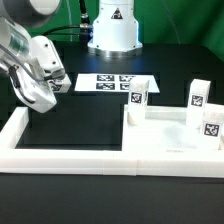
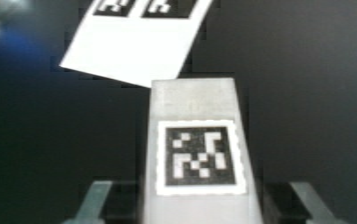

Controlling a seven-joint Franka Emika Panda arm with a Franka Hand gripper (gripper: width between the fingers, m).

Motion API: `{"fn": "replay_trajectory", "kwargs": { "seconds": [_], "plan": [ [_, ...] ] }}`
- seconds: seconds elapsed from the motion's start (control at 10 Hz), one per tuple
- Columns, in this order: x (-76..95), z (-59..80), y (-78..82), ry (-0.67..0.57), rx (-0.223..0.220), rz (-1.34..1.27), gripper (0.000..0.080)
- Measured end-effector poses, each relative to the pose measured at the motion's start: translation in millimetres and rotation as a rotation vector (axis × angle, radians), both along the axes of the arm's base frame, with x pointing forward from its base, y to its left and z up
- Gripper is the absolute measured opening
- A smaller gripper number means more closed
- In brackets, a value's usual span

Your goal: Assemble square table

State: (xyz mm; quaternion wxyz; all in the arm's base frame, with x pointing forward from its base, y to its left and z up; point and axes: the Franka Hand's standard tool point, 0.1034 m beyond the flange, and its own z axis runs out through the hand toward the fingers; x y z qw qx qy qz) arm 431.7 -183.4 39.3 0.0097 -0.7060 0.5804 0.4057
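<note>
The white square tabletop lies at the exterior view's right. Three white tagged legs stand upright on it: one at its far left corner, one at the far right, one at the near right. My gripper hangs above the black table at the exterior view's left, shut on a fourth leg. In the wrist view this leg sits between my fingers with its tag facing the camera, and my gripper holds its near end.
The low white border wall runs along the front and up the exterior view's left side. The marker board lies flat behind the tabletop and also shows in the wrist view. The arm's white base stands at the back.
</note>
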Motion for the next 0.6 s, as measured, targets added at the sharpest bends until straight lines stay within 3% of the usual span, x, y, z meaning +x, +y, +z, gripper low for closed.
{"fn": "replay_trajectory", "kwargs": {
  "seconds": [0.3,0.4,0.5,0.6],
  "plan": [
    [-1.2,-0.6,-0.1,0.006,0.003,0.002,0.0299],
    [-1.3,-0.7,-0.1,0.007,0.003,0.002,0.0467],
    [-1.4,-0.8,-0.2,0.007,0.003,0.002,0.0467],
    [-1.4,-0.8,-0.2,0.007,0.003,0.002,0.0613]
  ]
}}
